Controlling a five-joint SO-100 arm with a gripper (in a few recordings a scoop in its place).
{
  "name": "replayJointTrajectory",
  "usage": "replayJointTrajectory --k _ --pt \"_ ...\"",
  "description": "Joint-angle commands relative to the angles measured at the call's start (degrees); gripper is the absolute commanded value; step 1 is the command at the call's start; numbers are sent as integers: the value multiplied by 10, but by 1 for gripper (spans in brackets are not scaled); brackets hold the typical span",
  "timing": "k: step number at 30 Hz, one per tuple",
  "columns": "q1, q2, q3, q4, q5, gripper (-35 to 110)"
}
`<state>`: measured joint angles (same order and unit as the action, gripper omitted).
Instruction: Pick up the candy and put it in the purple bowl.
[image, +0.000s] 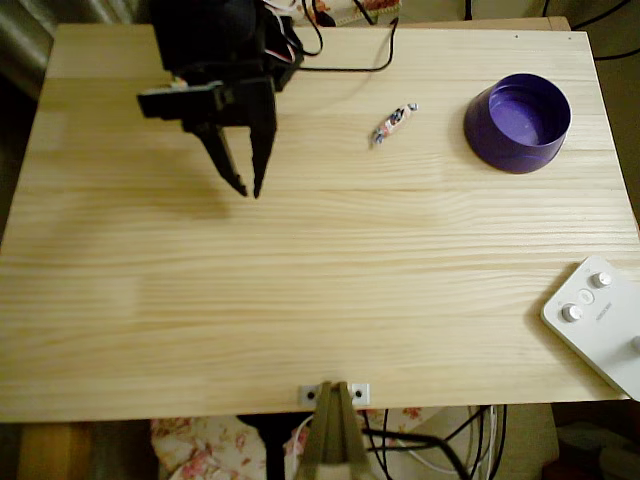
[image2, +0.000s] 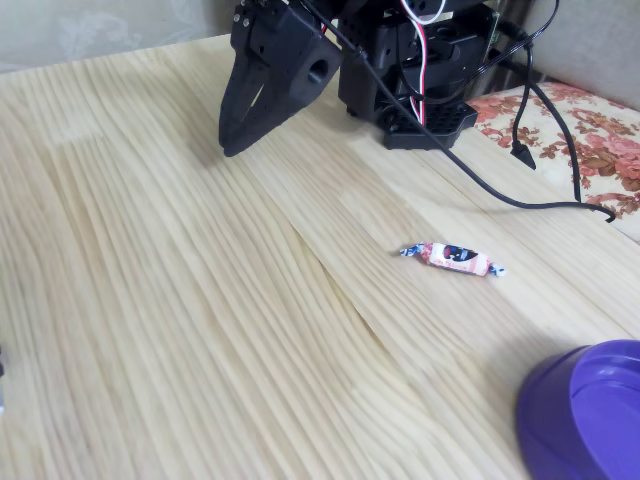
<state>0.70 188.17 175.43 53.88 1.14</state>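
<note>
The candy (image: 394, 123), a small wrapped sweet with twisted ends and a pink, white and dark wrapper, lies on the wooden table (image: 320, 300) in the overhead view, between the arm and the bowl. In the fixed view the candy (image2: 452, 259) lies right of centre. The purple bowl (image: 517, 122) stands upright at the table's far right with nothing in it; its rim (image2: 585, 410) shows at the fixed view's lower right. My black gripper (image: 250, 190) hangs over the table's upper left, well left of the candy. Its fingers (image2: 232, 140) point down, narrowly open and holding nothing.
A white device with round knobs (image: 598, 318) sits at the table's lower right corner. Black cables (image2: 500, 150) trail from the arm's base (image2: 420, 70) across the back edge. A metal bracket (image: 334, 394) is fixed at the front edge.
</note>
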Motion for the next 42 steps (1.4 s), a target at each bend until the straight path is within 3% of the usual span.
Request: replayJointTrajectory --k 1,26,42 --pt "-5 9 -14 11 -7 0" --pt "-25 9 -27 11 -6 0" --pt "-171 9 -156 53 -20 -1"
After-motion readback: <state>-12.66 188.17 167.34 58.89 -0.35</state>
